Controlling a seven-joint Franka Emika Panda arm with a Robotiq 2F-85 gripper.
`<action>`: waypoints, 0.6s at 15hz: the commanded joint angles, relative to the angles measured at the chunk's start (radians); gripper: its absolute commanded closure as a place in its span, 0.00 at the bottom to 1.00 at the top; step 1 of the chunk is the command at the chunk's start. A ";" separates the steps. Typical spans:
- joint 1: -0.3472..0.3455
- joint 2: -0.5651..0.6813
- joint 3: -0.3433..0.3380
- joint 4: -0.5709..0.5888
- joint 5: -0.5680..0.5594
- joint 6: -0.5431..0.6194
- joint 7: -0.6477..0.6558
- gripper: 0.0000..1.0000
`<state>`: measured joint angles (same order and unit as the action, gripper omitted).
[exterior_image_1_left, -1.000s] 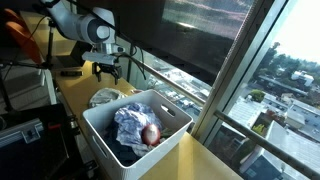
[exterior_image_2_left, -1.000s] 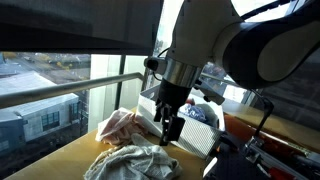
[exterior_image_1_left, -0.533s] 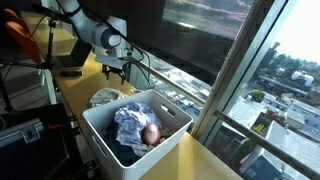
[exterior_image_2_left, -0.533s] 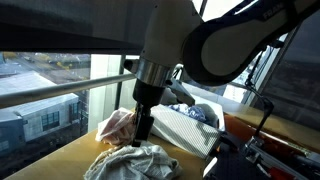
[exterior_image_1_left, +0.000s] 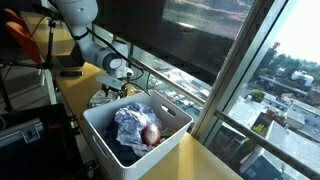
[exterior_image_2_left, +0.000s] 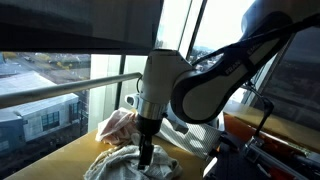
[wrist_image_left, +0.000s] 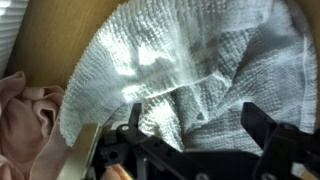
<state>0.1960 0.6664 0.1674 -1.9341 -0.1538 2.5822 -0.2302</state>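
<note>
Towel lies just beneath gripper, jaws parted.

White rounded arm links, black end effector fingers.

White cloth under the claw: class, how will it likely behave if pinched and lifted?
Probably floppy: the white cloth lies crumpled in soft folds, so it should drape. Likely light, being thin fabric. Its waffle texture should grip between the open claw, not slip.

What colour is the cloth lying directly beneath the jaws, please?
White cloth, with a waffle weave; the wrist view shows it best.
</note>
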 joint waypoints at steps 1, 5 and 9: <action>0.002 0.045 -0.027 -0.017 -0.027 0.035 0.009 0.00; 0.016 0.056 -0.043 -0.102 -0.054 0.072 0.023 0.34; 0.018 -0.006 -0.036 -0.197 -0.076 0.093 0.027 0.64</action>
<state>0.2004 0.7071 0.1384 -2.0509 -0.2050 2.6453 -0.2248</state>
